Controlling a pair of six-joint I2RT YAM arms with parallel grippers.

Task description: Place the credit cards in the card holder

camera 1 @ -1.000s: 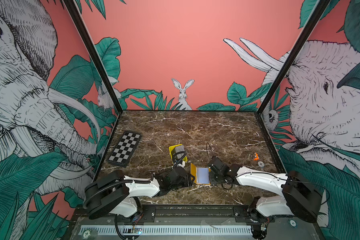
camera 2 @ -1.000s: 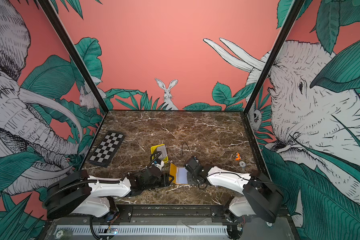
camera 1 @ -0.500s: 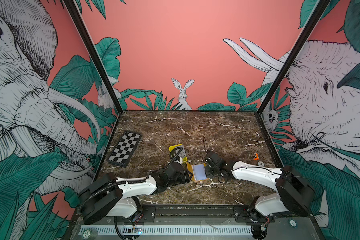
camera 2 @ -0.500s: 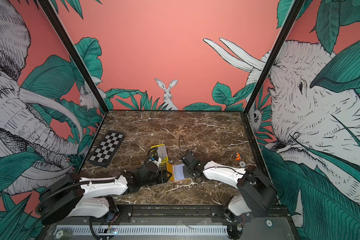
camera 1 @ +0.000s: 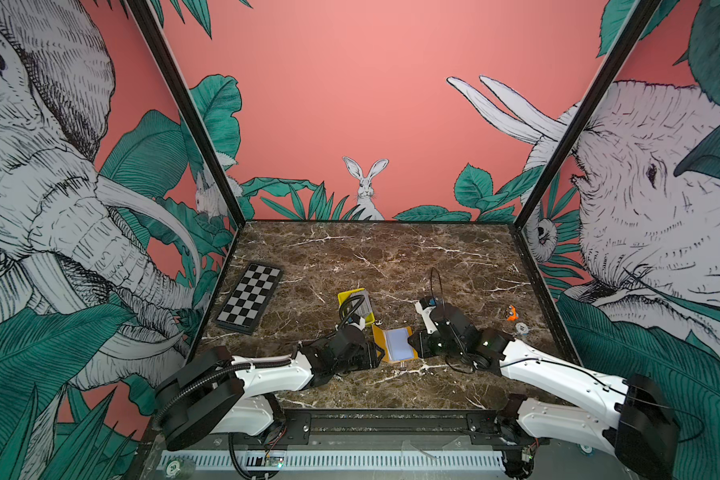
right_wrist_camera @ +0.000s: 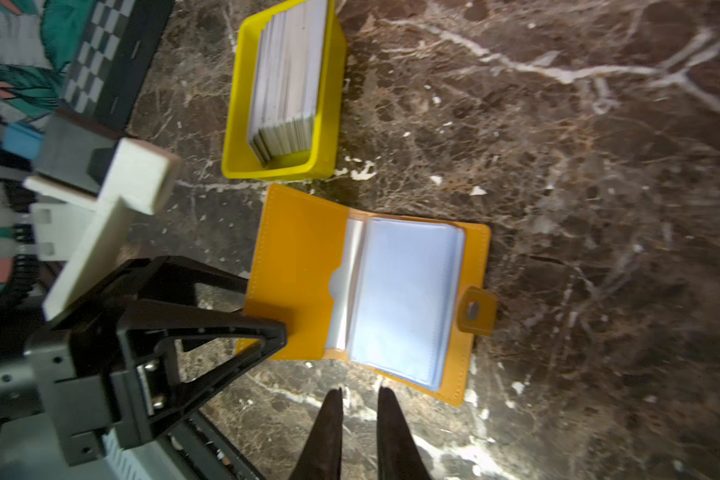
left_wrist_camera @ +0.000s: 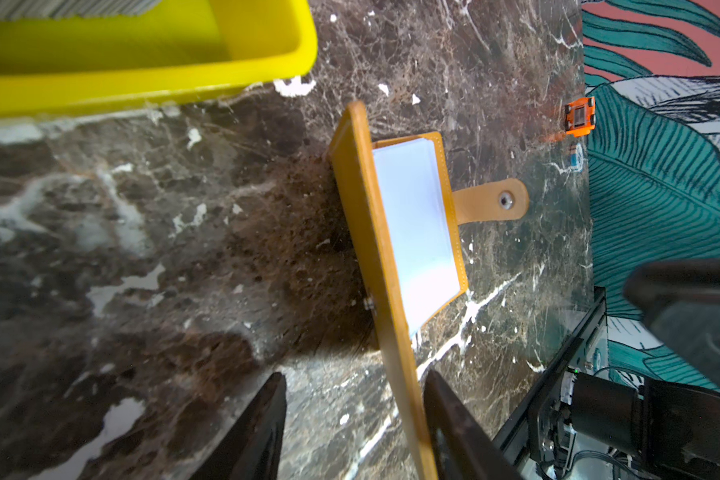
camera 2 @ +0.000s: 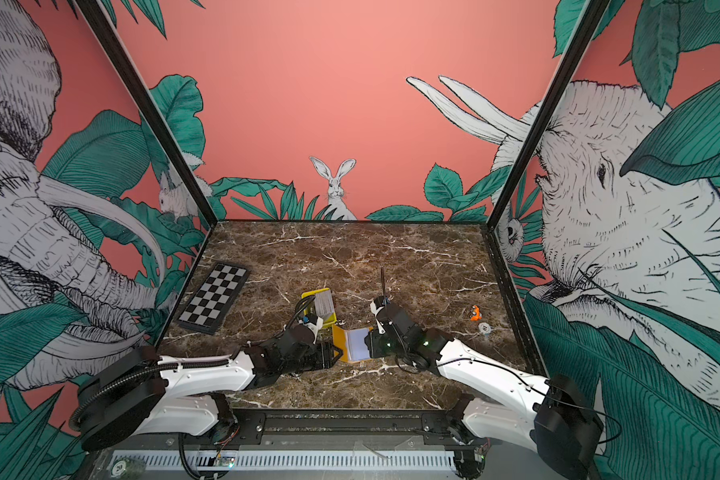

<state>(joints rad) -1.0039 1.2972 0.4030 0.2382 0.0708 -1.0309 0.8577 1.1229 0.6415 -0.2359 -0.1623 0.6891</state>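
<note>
**Open holder, cards not yet loaded.** The card holder [right_wrist_camera: 300, 266] lies spread open on the tabletop [camera 1: 391, 257], near the front edge and about midway between the left and right edges. Its clear sleeves [right_wrist_camera: 404, 299] face up, and its snap tab [right_wrist_camera: 476, 309] points toward the right edge. No black card face shows in them. The credit cards [right_wrist_camera: 285, 79] stand as a stack in a yellow tray [right_wrist_camera: 275, 168] just behind the holder, toward the back edge.

**Grippers.** The left gripper [left_wrist_camera: 355, 376] stands wide, with the holder's raised cover between its jaws but not pinched from both sides. The right gripper [right_wrist_camera: 361, 392] hovers just to the right of the holder with only a narrow gap, holding nothing.

**Step in hand (judged).** The holder is being kept open so that a card can be fetched. The left jaws should keep the cover tilted back without dragging the holder. The right should widen, take one card by its edges and slide it in along the sleeve's open side.

**Surroundings.** The surface is glossy brown marble pattern with white veins. A checkerboard plate [camera 1: 250, 297] lies by the left edge and a small orange object [camera 1: 512, 311] lies near the right edge. The walls are salmon pink, printed with elephants, green leaves and a rabbit [camera 1: 366, 187].
</note>
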